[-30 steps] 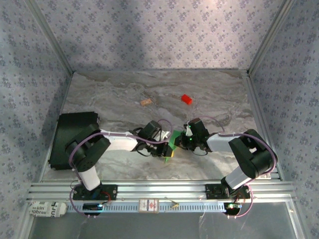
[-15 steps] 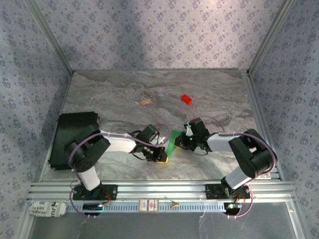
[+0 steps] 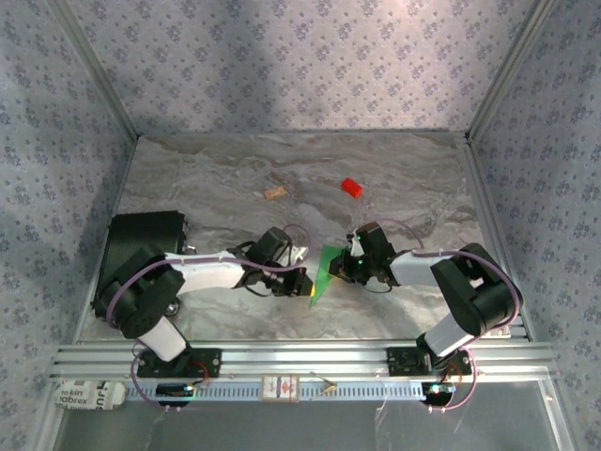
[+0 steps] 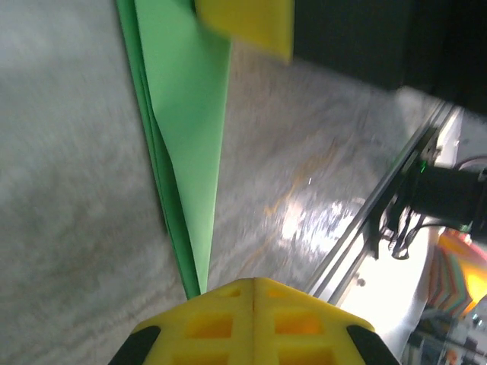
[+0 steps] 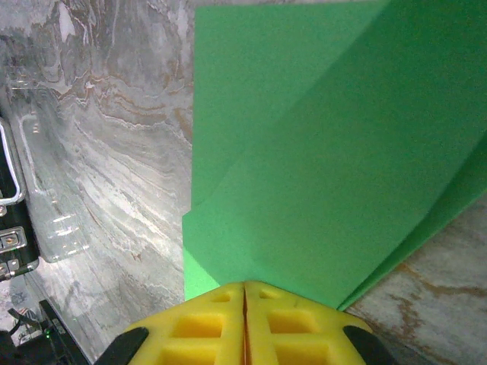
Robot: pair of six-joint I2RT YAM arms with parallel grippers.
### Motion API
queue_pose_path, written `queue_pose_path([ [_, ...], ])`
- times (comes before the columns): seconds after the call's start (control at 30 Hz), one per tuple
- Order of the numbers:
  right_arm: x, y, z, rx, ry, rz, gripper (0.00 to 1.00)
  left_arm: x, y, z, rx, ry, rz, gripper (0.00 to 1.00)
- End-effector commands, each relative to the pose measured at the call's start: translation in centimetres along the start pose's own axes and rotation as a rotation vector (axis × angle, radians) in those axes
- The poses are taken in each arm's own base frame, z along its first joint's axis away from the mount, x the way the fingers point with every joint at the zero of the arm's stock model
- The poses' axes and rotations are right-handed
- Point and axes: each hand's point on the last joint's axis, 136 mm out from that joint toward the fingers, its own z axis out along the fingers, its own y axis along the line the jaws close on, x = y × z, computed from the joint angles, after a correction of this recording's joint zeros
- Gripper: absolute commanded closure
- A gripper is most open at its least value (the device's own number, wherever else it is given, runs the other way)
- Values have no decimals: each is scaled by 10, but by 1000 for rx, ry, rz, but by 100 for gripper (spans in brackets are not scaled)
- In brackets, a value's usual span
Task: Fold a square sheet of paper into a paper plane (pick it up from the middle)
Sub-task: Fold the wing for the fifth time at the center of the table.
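Observation:
The square sheet of paper [image 3: 326, 266] is bright green and folded into a layered wedge, its narrow point toward the near left. My right gripper [image 3: 346, 268] is shut on its wide end, and the green layers [image 5: 319, 152] fan out from between the yellow fingertips [image 5: 245, 287]. My left gripper [image 3: 307, 285] is shut, its yellow jaws pressed together [image 4: 255, 287]. The paper's thin point [image 4: 186, 152] runs in beneath the left finger, not into the seam. The right gripper's yellow finger [image 4: 247, 23] sits at the paper's far end.
A small red block [image 3: 351, 187] and a tan cork-like piece [image 3: 274, 194] lie at the back of the marble table [image 3: 216, 178]. A black box [image 3: 136, 254] stands at the left edge. An aluminium rail [image 3: 300, 357] runs along the near edge, and patterned walls enclose the sides.
My left gripper closed fully and slid left and toward the near edge along the paper, then moved back a little from that edge. The paper now lies flatter with a longer point. The right gripper stayed put.

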Motion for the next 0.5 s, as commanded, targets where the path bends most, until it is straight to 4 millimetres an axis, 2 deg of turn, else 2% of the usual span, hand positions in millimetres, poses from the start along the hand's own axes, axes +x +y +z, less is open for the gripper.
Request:
queue_pose_path([
  [0.0, 3, -58, -2, 214, -41, 56, 90, -42, -15, 0, 49, -109, 1, 98],
  [0.13, 3, -57, -2, 206, -37, 53, 90, -59, -19, 13, 58, -111, 11, 97],
  [0.23, 3, -55, -2, 197, -37, 50, 90, -65, -14, 22, 43, -94, 3, 97],
  [0.47, -1, -51, -4, 180, -48, 52, 90, -53, 3, 35, 14, -49, -30, 100],
])
